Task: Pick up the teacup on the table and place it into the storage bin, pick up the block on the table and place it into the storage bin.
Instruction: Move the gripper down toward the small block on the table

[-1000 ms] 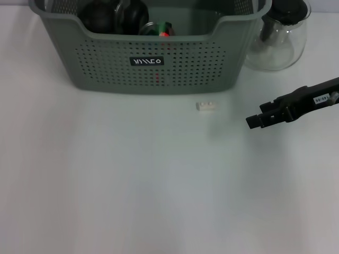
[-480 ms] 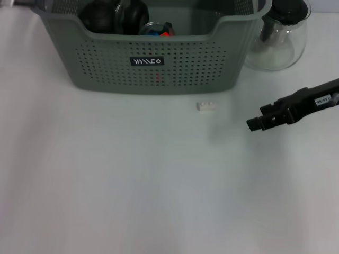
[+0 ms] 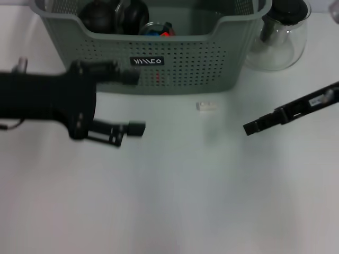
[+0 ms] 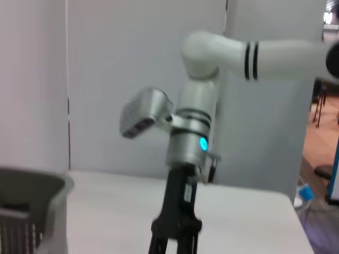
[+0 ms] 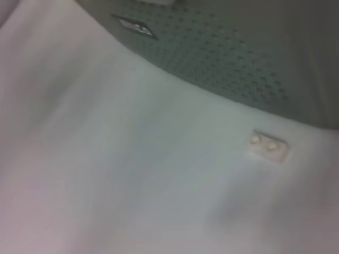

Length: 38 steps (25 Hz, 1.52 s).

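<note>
The small white block (image 3: 206,106) lies on the table just in front of the storage bin (image 3: 180,69), and the right wrist view shows the block (image 5: 269,145) close to the bin's perforated wall (image 5: 228,47). A clear round teacup (image 3: 157,29) rests inside the bin beside dark objects. My left gripper (image 3: 135,103) hovers open and empty in front of the bin's left half. My right gripper (image 3: 249,127) hangs to the right of the block, pointing toward it. The left wrist view shows the right gripper (image 4: 174,243) from across the table.
A clear glass teapot (image 3: 278,39) with a black lid stands right of the bin, behind my right arm. The bin's corner (image 4: 32,211) shows in the left wrist view. White table stretches toward the front edge.
My left arm has swung in from the far left to the front of the bin. The right gripper has turned and now looks thinner, staying almost in place.
</note>
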Tool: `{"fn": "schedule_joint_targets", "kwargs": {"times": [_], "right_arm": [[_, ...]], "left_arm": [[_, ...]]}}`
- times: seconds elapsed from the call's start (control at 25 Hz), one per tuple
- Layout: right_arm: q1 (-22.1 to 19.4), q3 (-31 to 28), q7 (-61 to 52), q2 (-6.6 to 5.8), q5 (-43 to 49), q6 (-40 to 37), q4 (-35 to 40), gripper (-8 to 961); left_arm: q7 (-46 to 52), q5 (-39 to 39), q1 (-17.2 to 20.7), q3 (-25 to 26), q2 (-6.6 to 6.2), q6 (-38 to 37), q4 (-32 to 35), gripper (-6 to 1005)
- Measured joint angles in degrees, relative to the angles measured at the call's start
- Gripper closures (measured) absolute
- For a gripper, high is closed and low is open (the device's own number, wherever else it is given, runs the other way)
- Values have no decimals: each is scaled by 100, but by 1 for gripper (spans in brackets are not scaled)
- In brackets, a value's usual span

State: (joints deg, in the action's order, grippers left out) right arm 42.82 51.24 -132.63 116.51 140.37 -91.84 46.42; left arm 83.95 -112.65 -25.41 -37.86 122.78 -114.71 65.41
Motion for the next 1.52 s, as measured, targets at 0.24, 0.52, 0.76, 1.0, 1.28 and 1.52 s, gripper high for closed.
{"fn": "schedule_joint_targets", "kwargs": {"times": [0.24, 0.52, 0.76, 1.0, 1.28, 1.52], "right_arm": [[334, 363, -1233, 265, 607, 208, 265, 207], [895, 812, -2234, 332, 1052, 526, 240, 208], [1297, 1208, -2822, 368, 1137, 605, 200, 209], [1506, 1780, -3304, 374, 1141, 661, 191, 208], [1611, 2402, -3158, 381, 1065, 633, 190, 208], [1642, 2672, -2459, 383, 865, 642, -4, 208]], "left_arm": [[-720, -593, 161, 311, 52, 54, -308, 60], [-1161, -913, 236, 465, 57, 49, -520, 60], [-1459, -1057, 332, 444, 116, 60, -625, 60], [-1630, -1090, 375, 450, 132, 8, -674, 60], [-1658, -1131, 411, 430, 157, 5, -699, 60], [-1649, -1092, 421, 449, 160, -2, -761, 60]]}}
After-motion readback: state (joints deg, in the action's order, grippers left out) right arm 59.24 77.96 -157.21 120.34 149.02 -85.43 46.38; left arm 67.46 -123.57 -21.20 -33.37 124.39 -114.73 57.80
